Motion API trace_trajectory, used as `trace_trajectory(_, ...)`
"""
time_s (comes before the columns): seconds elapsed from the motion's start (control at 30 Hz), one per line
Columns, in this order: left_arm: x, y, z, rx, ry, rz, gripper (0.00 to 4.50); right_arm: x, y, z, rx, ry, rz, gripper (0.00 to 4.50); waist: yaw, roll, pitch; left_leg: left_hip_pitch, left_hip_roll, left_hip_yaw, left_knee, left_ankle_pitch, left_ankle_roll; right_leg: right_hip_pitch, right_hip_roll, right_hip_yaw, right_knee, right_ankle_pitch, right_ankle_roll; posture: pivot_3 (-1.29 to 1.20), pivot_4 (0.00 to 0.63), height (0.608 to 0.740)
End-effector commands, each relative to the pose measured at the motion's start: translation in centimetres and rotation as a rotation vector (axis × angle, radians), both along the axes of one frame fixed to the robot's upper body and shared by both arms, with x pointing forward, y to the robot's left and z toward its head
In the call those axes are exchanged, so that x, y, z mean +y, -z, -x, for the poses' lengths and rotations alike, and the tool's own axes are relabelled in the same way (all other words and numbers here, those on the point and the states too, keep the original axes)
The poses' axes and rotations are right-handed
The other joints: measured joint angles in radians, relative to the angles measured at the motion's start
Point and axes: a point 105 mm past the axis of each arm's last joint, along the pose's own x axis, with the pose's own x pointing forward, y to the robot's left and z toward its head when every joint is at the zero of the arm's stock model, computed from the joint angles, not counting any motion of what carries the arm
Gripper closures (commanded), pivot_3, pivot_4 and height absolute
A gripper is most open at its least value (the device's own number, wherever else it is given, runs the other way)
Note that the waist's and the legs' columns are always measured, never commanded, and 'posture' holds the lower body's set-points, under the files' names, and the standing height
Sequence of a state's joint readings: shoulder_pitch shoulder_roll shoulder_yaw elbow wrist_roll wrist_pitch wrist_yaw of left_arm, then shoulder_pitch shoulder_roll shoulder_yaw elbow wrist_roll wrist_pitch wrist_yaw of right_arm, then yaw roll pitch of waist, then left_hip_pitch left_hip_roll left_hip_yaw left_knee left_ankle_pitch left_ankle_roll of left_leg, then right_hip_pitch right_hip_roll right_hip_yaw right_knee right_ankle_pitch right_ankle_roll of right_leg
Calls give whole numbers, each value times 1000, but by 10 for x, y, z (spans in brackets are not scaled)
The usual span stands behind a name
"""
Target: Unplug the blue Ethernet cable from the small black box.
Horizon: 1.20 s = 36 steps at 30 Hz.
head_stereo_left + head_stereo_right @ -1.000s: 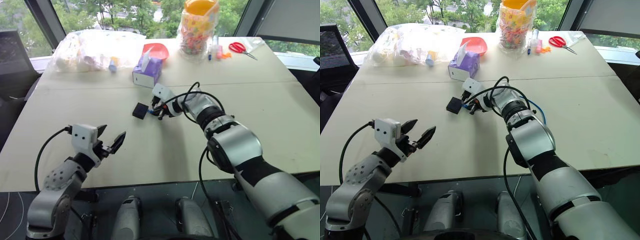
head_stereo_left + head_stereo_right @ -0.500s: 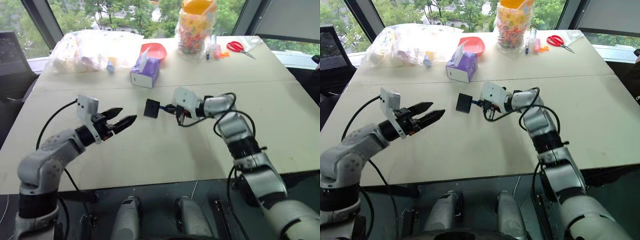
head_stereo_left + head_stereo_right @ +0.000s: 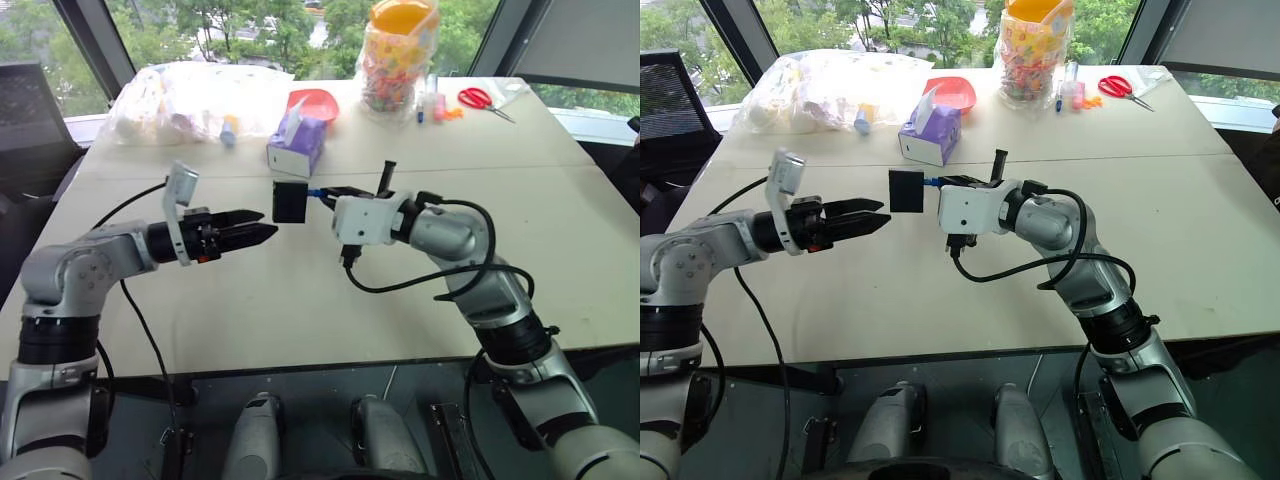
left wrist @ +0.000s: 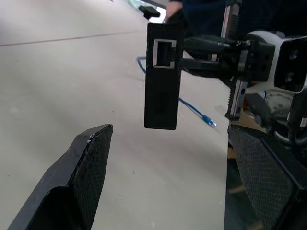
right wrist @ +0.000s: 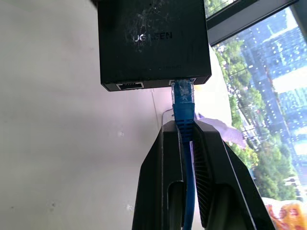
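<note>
Right gripper (image 5: 184,139) was clamped tight on the thin bright-blue Ethernet cable (image 5: 183,106) just behind its plug, which was still seated in the small matte-black flat box (image 3: 289,201). The box hung off the cable in the air, centre of the head view, clear of the beige table (image 3: 300,300). In the right wrist view the box face showed two ports on its edge, one empty, one taking the blue plug.

A second ago that gripper was low over the table near the frame centre with the box lying flat on the surface. It had since risen and pulled back toward the robot, wrist rolled, so the box now stood on edge.

Left gripper (image 3: 268,224) had its fingers spread wide, holding nothing, tips pointing at the box from the left, close but not touching. A second ago it sat at the lower left of the frame, well away from the box; it had come up and swung in toward centre.

In the left wrist view the cable's free end trailed across the table behind the box.

Purple tissue box (image 3: 297,146) sat behind, upper centre, where it was before.
</note>
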<state>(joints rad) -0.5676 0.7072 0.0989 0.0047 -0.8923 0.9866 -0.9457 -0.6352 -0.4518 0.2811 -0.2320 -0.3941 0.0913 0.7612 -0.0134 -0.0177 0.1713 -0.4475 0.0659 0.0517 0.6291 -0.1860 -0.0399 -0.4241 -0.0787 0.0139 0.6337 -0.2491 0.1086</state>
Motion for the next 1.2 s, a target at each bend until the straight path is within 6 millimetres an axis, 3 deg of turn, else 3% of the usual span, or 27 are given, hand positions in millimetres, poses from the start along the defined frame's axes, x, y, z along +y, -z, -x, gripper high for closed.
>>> trace_trajectory(0.03,0,-12,-5,-56,18,3,455,7,-14,14,-55,-63,-13,4429,-4,0,0,0,0,0,0,0,0,0,0,0,0,0,0,0,150,735)
trace_trajectory(0.43,-13,-20,-17,-87,65,34,455,7,-10,23,-33,-107,33,4429,1,-1,0,0,0,0,1,0,0,0,0,0,0,0,0,0,150,735)
trace_trajectory(0.53,-15,-18,-17,-87,70,30,1354,8,-9,23,-28,-111,41,4500,1,-1,0,0,0,0,1,0,0,0,0,0,0,0,0,0,150,735)
trace_trajectory(0.73,-16,-12,-15,-81,85,23,4009,9,-11,20,-31,-116,49,4500,1,-1,0,0,0,0,1,0,0,0,0,0,0,0,0,0,150,735)
trace_trajectory(0.8,-15,-10,-14,-85,91,15,4009,9,-13,19,-20,-117,38,4500,1,-1,0,-1,0,0,1,0,0,0,0,0,0,0,0,0,150,735)
trace_trajectory(0.97,-11,-8,-9,-169,113,-19,4009,-2,-24,16,205,-143,-157,4500,1,-1,0,0,0,0,1,0,0,0,0,0,0,0,0,0,150,735)
trace_trajectory(1.07,-7,-5,-3,-187,149,-37,4009,-18,-26,18,525,-203,-279,4500,2,-1,0,-1,0,0,1,0,0,0,0,1,0,0,0,0,150,735)
trace_trajectory(1.2,-5,-5,0,-191,174,-49,4009,-36,-29,20,871,-264,-406,2853,3,-1,0,0,0,0,1,0,0,1,0,1,0,0,0,0,150,735)
